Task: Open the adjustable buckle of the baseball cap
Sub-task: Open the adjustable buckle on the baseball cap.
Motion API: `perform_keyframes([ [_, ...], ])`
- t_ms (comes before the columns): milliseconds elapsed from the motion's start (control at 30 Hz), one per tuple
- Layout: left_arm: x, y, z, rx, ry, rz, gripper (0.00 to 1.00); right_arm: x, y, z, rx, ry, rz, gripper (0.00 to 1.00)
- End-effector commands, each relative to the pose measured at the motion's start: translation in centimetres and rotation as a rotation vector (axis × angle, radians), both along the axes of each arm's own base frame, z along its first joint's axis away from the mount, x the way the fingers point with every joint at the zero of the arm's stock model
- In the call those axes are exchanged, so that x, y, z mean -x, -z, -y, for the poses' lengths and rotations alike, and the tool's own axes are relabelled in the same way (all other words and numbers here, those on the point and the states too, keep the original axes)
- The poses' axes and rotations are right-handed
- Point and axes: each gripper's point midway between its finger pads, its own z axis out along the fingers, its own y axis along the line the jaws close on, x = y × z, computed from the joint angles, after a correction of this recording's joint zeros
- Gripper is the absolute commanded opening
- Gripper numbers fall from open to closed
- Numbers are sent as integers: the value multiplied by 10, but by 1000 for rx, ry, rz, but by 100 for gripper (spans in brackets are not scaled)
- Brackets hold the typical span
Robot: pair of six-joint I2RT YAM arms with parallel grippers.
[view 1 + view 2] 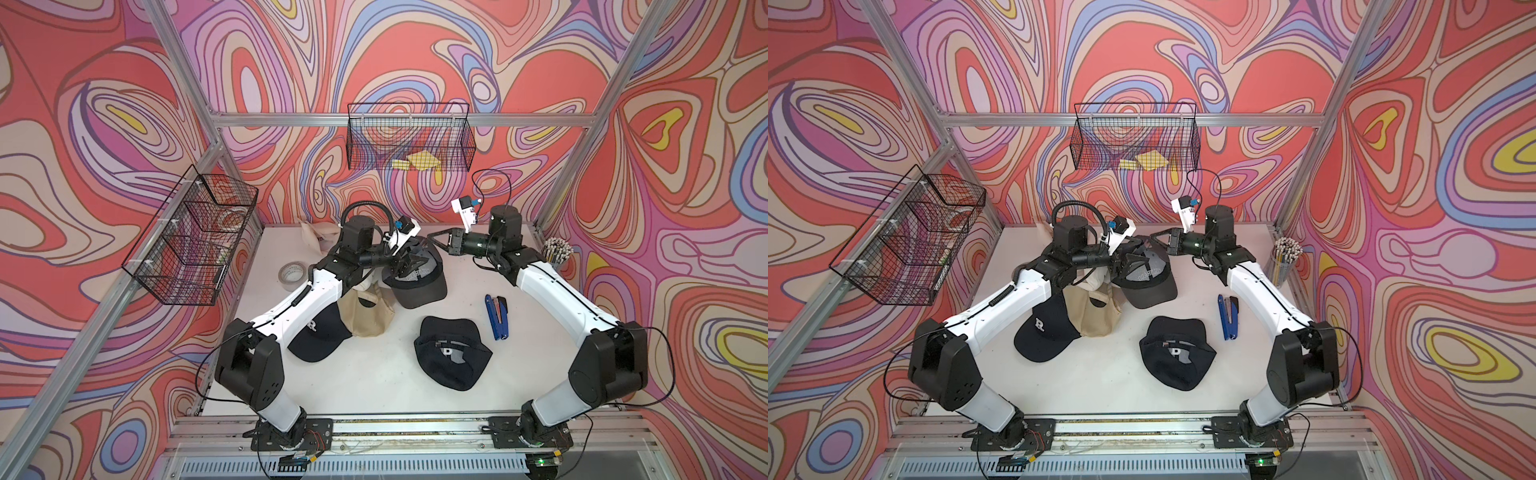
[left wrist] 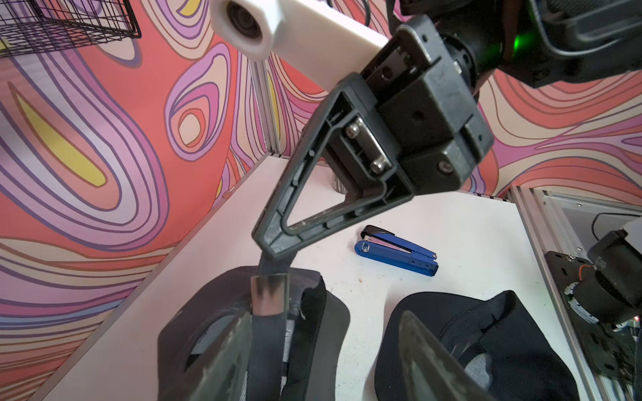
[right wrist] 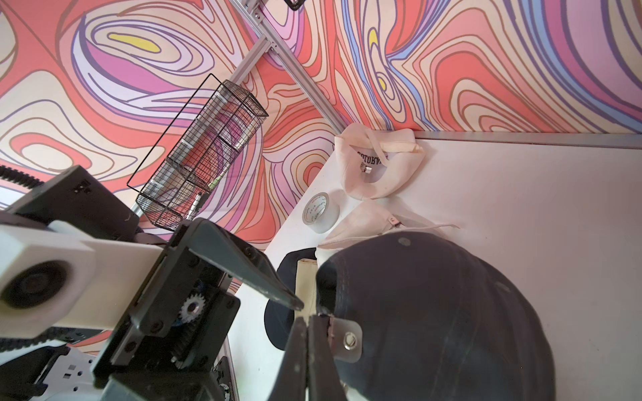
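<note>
The dark grey baseball cap (image 1: 415,284) (image 1: 1148,284) lies at the back middle of the table, between both arms. Its strap (image 2: 265,347) runs through a metal buckle (image 2: 269,295) and up to my right gripper (image 2: 274,251) (image 1: 432,239), which is shut on the strap's end. In the right wrist view the shut right gripper (image 3: 307,321) sits beside a riveted metal tab (image 3: 347,338) on the cap (image 3: 451,312). My left gripper (image 2: 323,316) (image 1: 409,259) is open over the cap's back. The strap lies against one of its fingers (image 2: 222,350), and the other finger (image 2: 427,357) stands well apart.
Nearby lie a navy cap with an R (image 1: 316,332), a beige cap (image 1: 365,311), another navy cap (image 1: 453,353) and a blue stapler (image 1: 496,318). A tape roll (image 1: 292,274) and a pencil cup (image 1: 559,249) stand at the sides. Wire baskets (image 1: 195,237) (image 1: 411,137) hang on the walls.
</note>
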Motion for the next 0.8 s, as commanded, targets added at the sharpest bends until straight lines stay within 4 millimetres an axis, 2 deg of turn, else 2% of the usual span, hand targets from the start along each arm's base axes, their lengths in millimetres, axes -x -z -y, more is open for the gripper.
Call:
perform_keyframes([
  [0, -6, -9, 4, 19, -4, 31, 67, 15, -19, -6, -46, -59, 49, 0],
  [267, -11, -7, 0, 9, -44, 47, 65, 22, -24, -12, -69, -83, 54, 0],
  [533, -17, -10, -11, 19, -128, 97, 46, 21, -19, -15, -91, -67, 27, 0],
  [633, -17, -6, -9, 13, -118, 95, 42, 22, -19, -18, -93, -69, 26, 0],
  [767, -15, -4, -6, 17, -100, 91, 40, 19, -18, -19, -101, -57, 13, 0],
])
